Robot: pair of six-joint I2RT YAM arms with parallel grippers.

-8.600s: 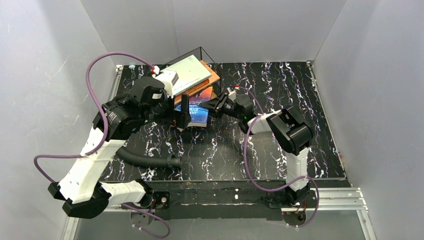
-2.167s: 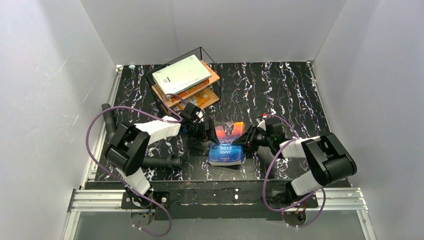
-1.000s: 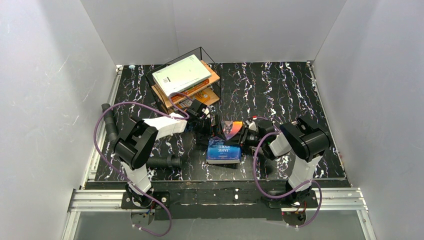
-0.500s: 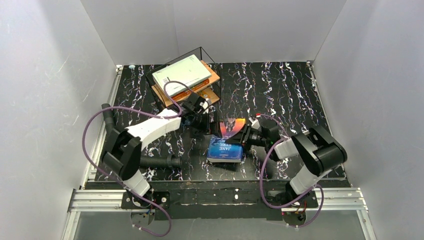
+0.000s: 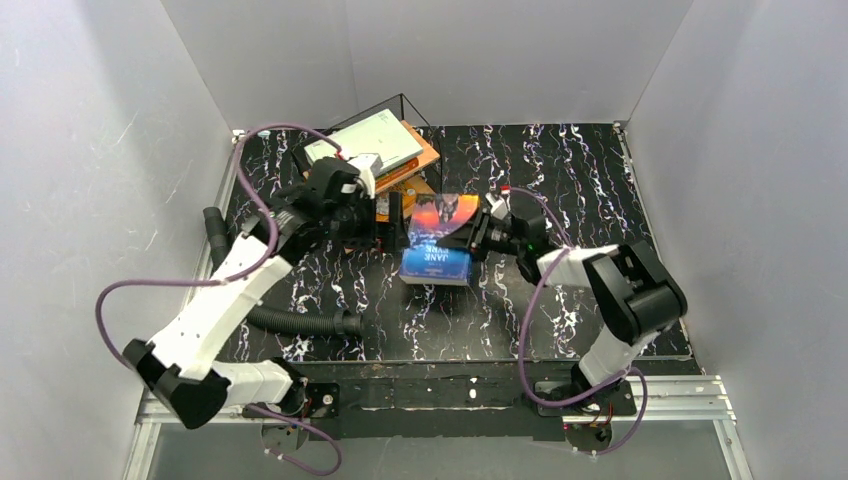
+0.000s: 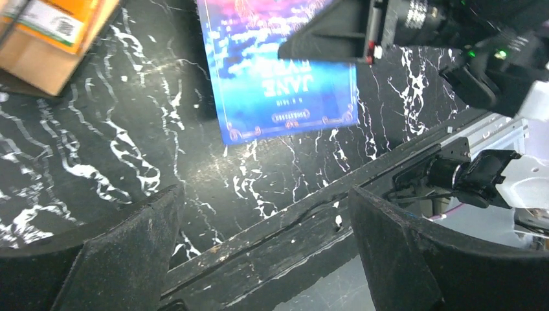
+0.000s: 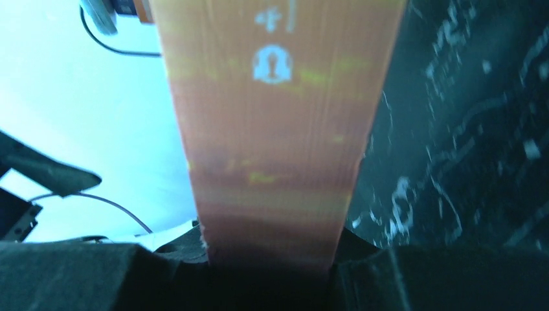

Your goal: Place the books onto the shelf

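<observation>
Jaws of the right gripper (image 5: 480, 234) are pinched on the blue Jane Eyre book (image 5: 438, 242), taking it at its 3 o'clock edge as the overhead camera sees it. From the right wrist camera the book's orange sunset part runs straight away from between the two dark fingers (image 7: 97, 278). The book is held tilted near the middle of the black marble-patterned table (image 5: 570, 170), orange part towards 12 o'clock and blue title part towards 6 o'clock. Whether its low edge touches the table I cannot tell. Just beside the book at its 9 o'clock hangs the left gripper (image 5: 388, 226). Its jaws are spread wide with nothing between them, and its wrist camera looks down past both fingers (image 6: 123, 259) onto the book's blue cover and the right arm's finger laid across it. Beyond the left gripper, at 11 o'clock on the table, stands the shelf (image 5: 430, 152), a black wire frame with light wooden boards. A pale grey-green book (image 5: 385, 140) lies flat on top, partly hidden by the left arm's wrist. An orange book (image 5: 402, 172) shows under it, and how many more lie there I cannot tell. A black corrugated hose (image 5: 300, 322) lies on the table at 7 o'clock, by the left arm.
</observation>
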